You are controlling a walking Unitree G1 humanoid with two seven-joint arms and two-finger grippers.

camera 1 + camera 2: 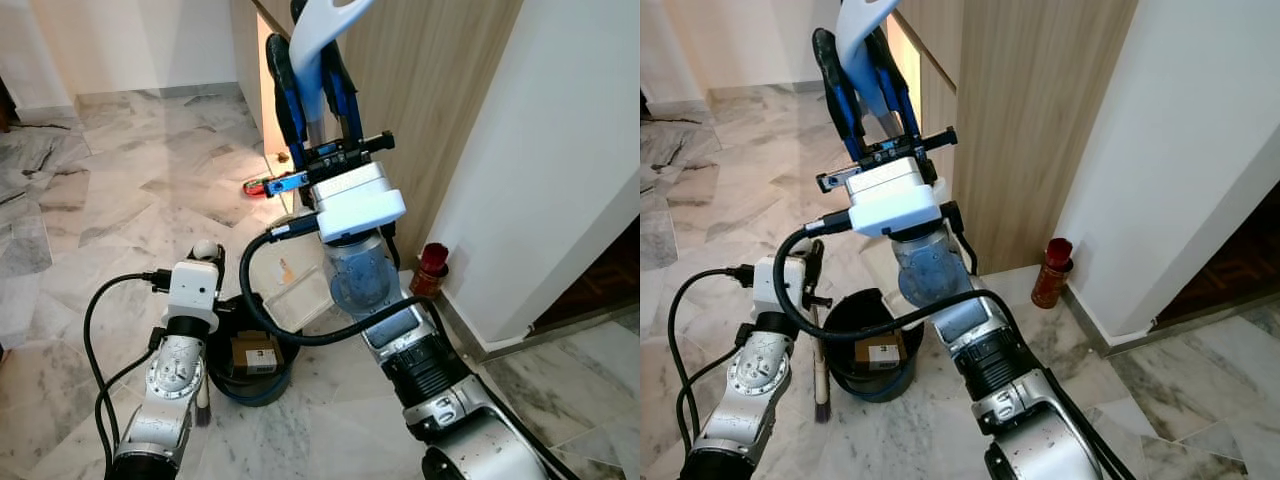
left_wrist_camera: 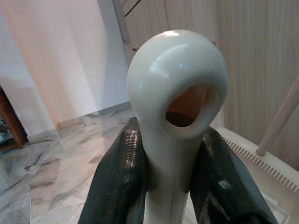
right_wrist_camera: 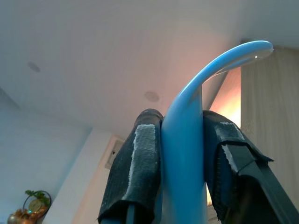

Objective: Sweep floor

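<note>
A pale blue handle [image 3: 187,140], at the upper centre of the frame, is gripped by the right end effector [image 1: 312,95]. A cream looped handle [image 2: 175,116] is clamped by the left end effector [image 2: 175,186] above a dark bin [image 1: 872,375] on the marble floor [image 1: 120,190].

My right gripper [image 3: 180,179] is pinching a smooth glossy blue plastic handle [image 3: 187,140] between rough-textured matt black pads [image 3: 140,158]. My left gripper [image 2: 175,177] is squeezing a glossy cream plastic handle [image 2: 177,88]. The polished marble floor [image 1: 130,190] is shining, and the matt wood-grain panel [image 1: 1030,120] is looking smooth.
</note>
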